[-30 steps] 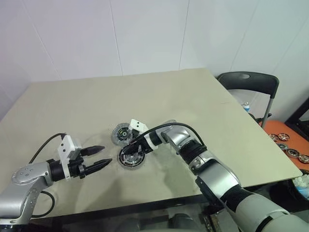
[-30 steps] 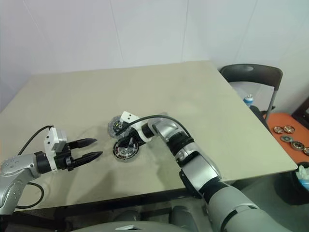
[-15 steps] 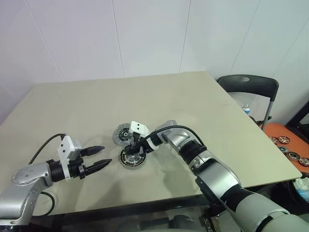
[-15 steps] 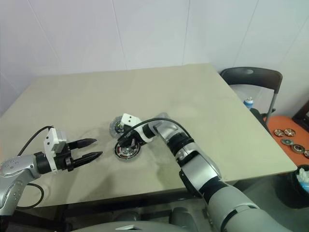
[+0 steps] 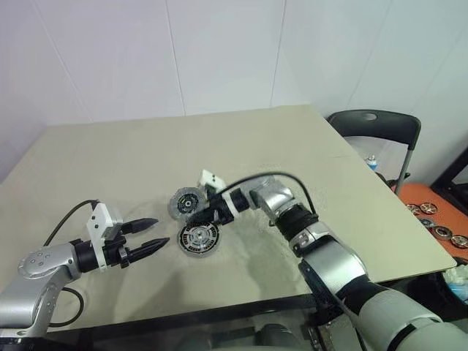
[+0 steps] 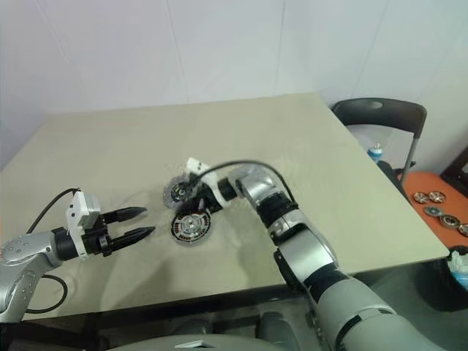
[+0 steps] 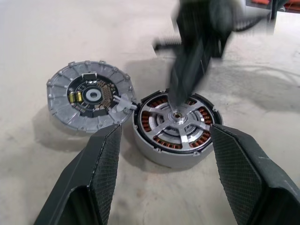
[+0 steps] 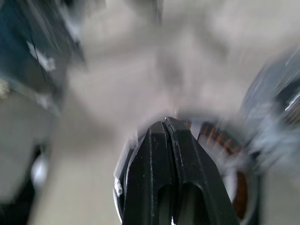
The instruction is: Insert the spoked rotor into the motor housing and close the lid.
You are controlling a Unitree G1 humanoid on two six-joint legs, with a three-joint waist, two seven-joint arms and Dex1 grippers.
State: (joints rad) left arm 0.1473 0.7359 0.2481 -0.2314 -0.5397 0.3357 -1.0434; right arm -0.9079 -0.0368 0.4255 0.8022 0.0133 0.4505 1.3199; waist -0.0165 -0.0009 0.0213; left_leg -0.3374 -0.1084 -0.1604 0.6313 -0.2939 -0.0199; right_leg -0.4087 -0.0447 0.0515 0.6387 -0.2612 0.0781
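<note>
The motor housing (image 5: 199, 238) lies flat on the table, its copper windings showing around a silvery centre (image 7: 177, 125). Thin silver spokes and a small hub, the spoked rotor (image 7: 165, 123), lie over those windings inside it. Beside the housing, on the far left of it, rests the lid (image 5: 183, 201), a grey slotted disc with a dark centre (image 7: 89, 96). My right gripper (image 5: 199, 219) is shut and empty, its tips (image 8: 167, 123) just above the housing's hub. My left gripper (image 5: 161, 231) stands open to the left, its fingers (image 7: 98, 173) pointing towards the housing but clear of it.
The beige table (image 5: 292, 139) has its front edge close to me. A dark folding chair (image 5: 374, 124) stands off the right corner with a small bottle (image 5: 373, 162) under it. Several round parts lie on an orange surface (image 5: 431, 208) at the far right.
My right wrist has turned a little and its shut fingers have tilted up, tips still over the housing's middle. The left gripper has not moved.
</note>
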